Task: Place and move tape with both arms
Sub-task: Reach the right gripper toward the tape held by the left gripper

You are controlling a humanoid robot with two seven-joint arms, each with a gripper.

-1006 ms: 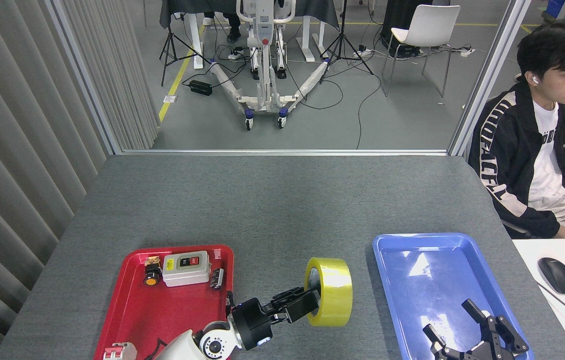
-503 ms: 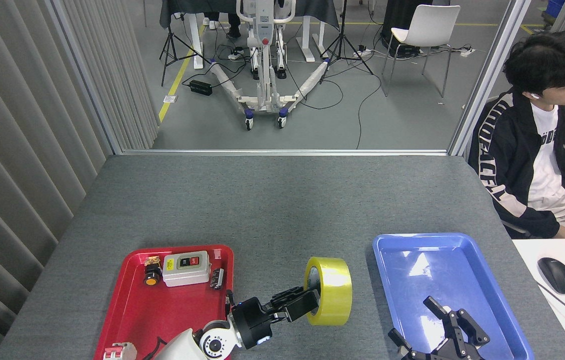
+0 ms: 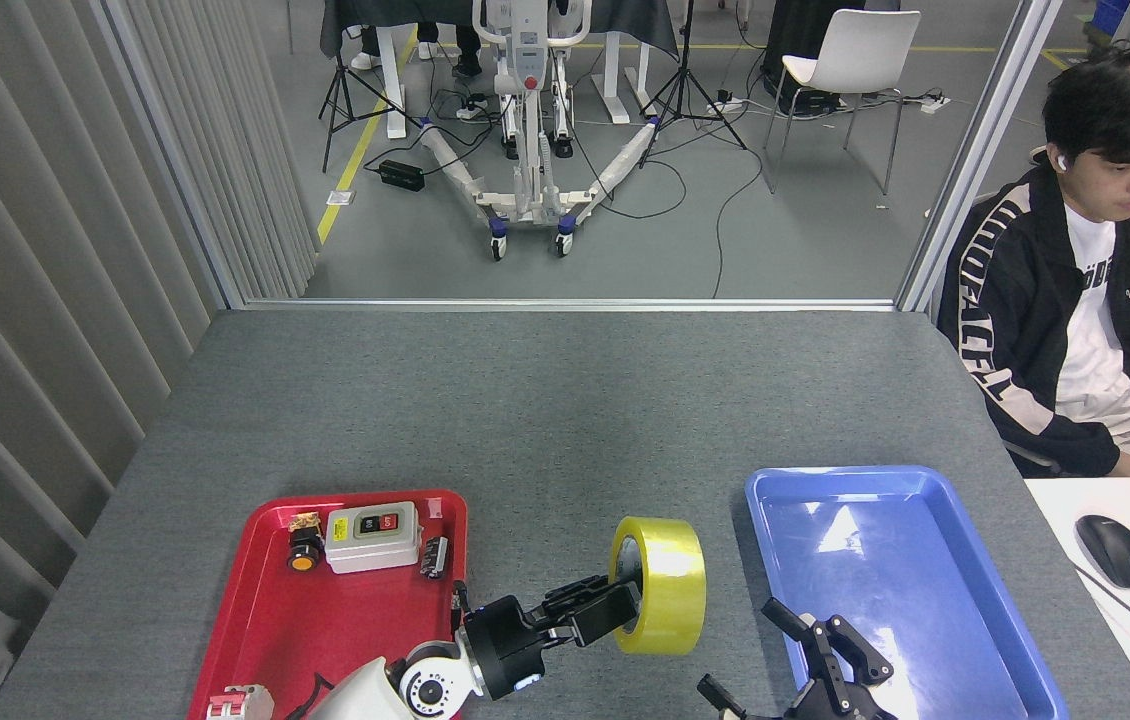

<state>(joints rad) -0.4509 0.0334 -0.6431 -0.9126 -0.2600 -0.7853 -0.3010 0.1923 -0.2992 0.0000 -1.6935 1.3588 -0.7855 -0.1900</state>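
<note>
The tape [image 3: 673,585], a wide yellow roll with a white core, is held on its edge above the grey table between the two trays. My left gripper [image 3: 613,608] reaches in from the lower left and is shut on the tape's left wall, one finger at the core. My right gripper [image 3: 739,646] is low at the bottom edge, just right of the tape and over the blue tray's left rim. Its fingers [image 3: 793,618] are spread open with nothing between them, and it does not touch the tape.
A red tray [image 3: 325,640] at the left holds a grey switch box [image 3: 372,535], a push button [image 3: 304,550] and small parts. A blue tray [image 3: 925,600] lies at the right. A seated person [image 3: 1065,320] is at the table's right side, beside a mouse [image 3: 1113,550].
My right gripper has moved left from above the blue tray to its left rim, closer to the tape. The left gripper and the tape have stayed still. The person's head has turned.
</note>
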